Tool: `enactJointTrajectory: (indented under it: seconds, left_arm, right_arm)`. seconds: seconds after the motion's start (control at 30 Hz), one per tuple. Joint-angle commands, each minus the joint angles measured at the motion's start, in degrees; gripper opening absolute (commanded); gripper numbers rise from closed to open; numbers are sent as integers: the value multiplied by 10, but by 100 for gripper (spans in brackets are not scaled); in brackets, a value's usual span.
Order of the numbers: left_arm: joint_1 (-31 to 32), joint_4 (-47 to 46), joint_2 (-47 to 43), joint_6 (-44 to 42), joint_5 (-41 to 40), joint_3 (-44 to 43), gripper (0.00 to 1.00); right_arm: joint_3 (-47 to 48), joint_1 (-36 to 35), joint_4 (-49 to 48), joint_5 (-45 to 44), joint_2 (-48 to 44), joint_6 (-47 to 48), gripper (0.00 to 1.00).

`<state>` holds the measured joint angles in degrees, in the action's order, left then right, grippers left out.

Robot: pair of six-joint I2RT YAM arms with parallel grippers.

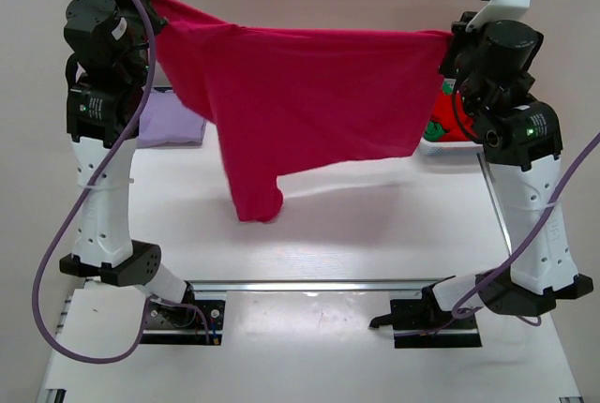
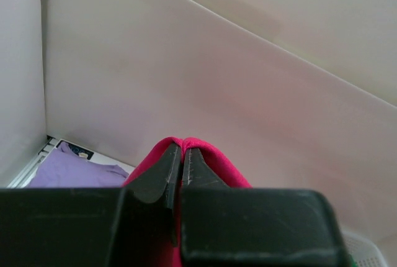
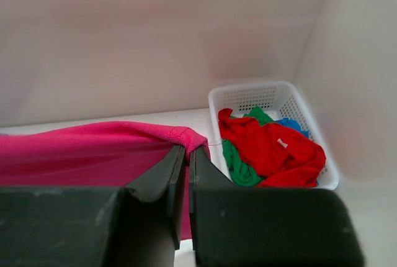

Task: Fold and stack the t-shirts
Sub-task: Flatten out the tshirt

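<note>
A large magenta-pink t-shirt (image 1: pixel 309 103) hangs stretched in the air between both arms, one sleeve dangling towards the table. My left gripper (image 2: pixel 182 146) is shut on its left corner (image 2: pixel 205 152), high at the back left. At the back right, my right gripper (image 3: pixel 188 149) is shut on the other hemmed corner (image 3: pixel 180 135). A pale lavender t-shirt (image 1: pixel 173 122) lies folded on the table behind the left arm, also in the left wrist view (image 2: pixel 74 171). Red (image 3: pixel 273 149) and green (image 3: pixel 239 164) t-shirts lie crumpled in the basket.
A white lattice basket (image 3: pixel 254 96) stands at the back right of the table (image 1: pixel 356 234), partly hidden by the right arm in the top view (image 1: pixel 450 148). A blue cloth (image 3: pixel 290 123) also lies in it. Walls close in behind and to both sides.
</note>
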<state>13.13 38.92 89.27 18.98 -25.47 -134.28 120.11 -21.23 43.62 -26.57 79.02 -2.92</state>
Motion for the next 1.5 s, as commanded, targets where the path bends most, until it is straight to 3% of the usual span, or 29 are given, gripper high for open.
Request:
enactJointTrajectory:
  seconds: [0.0,0.17,0.33,0.47,0.6,0.63,0.67,0.7,0.73,0.77,0.8,0.87,0.9,0.93,0.97,1.0,1.17,1.47]
  left_arm:
    - [7,-30,-16,-17,1,-29,0]
    - [11,-38,-25,-17,6,-49,0]
    - [66,-43,-47,-57,-32,-59,0]
    - [123,-50,-71,-90,-83,-72,0]
    - [174,-60,-88,-124,-131,-78,0]
    - [189,-63,-91,-129,-148,-85,0]
    - [207,-67,-91,-145,-155,-87,0]
    - [218,-70,-94,-151,-168,-87,0]
    - [219,-74,-87,-159,-180,-89,0]
    - [224,-74,-83,-163,-187,-91,0]
    - [234,-77,-80,-172,-194,-87,0]
    - [231,-70,-73,-170,-192,-82,0]
    - [224,-68,-68,-164,-187,-84,0]
    - [214,-61,-61,-158,-179,-82,0]
    - [211,-60,-59,-153,-175,-80,0]
    - [204,-53,-56,-148,-168,-78,0]
    - [157,-37,-45,-113,-126,-74,0]
    - [173,-24,-74,-126,-147,-44,0]
  right_arm:
    - [-1,-1,-48,-28,-19,22,0]
    - [-20,15,-54,-17,-34,15,0]
    - [-47,-30,-56,-52,-74,22,0]
    - [-63,-133,-74,-125,-107,42,0]
    - [-76,-311,-144,-279,-122,117,1]
    - [-103,-395,-223,-358,-135,188,0]
    - [-131,-445,-422,-397,-157,258,0]
    - [-226,-540,-597,-464,-168,489,0]
    - [-294,-624,-957,-470,-180,759,0]
    - [-294,-657,-1063,-472,-171,840,0]
    - [-262,-658,-1020,-488,-167,807,0]
    - [-201,-556,-639,-462,-172,505,0]
    - [-190,-546,-593,-458,-170,471,0]
    - [-210,-544,-627,-457,-175,507,0]
    - [-257,-551,-772,-456,-179,617,0]
    - [-262,-564,-852,-462,-174,675,0]
    - [-226,-496,-677,-443,-156,562,0]
    - [-232,-474,-712,-444,-132,608,0]
